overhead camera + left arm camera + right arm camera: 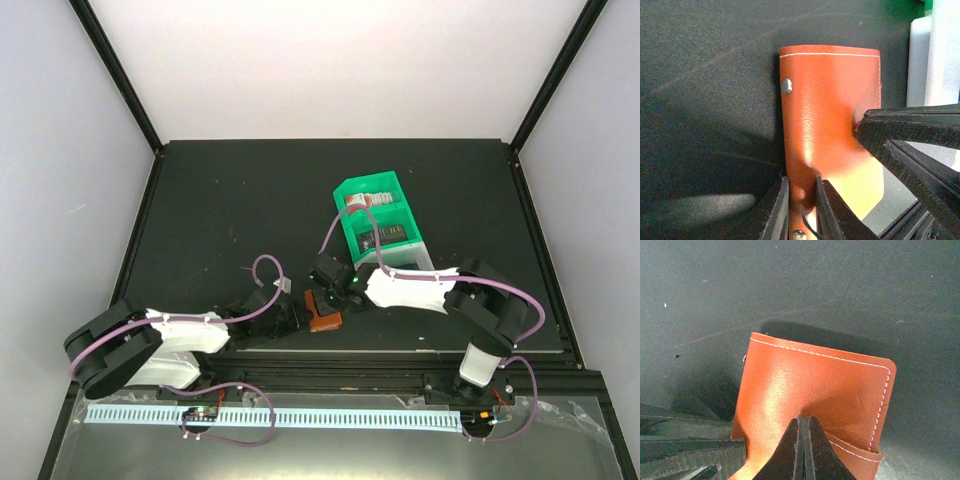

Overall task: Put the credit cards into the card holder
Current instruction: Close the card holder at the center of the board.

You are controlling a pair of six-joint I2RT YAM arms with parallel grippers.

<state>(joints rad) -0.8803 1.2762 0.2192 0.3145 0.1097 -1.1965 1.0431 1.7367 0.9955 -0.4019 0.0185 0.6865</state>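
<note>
card holder (322, 312) lay folded at the front edge of the mat (220, 210), left gripper (802, 212) pinching its side, right gripper (803, 442) closed against its cover. opening seemed in hand; next, the cover needed prying up.

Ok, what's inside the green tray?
The green tray holds red-and-white cards in its far compartment, dark cards in the next. The right arm covers its near end.

The left arm (185, 335) and right arm (410, 290) share white shells, black joints, looping purple cables (265, 265) and black jaws.
</note>
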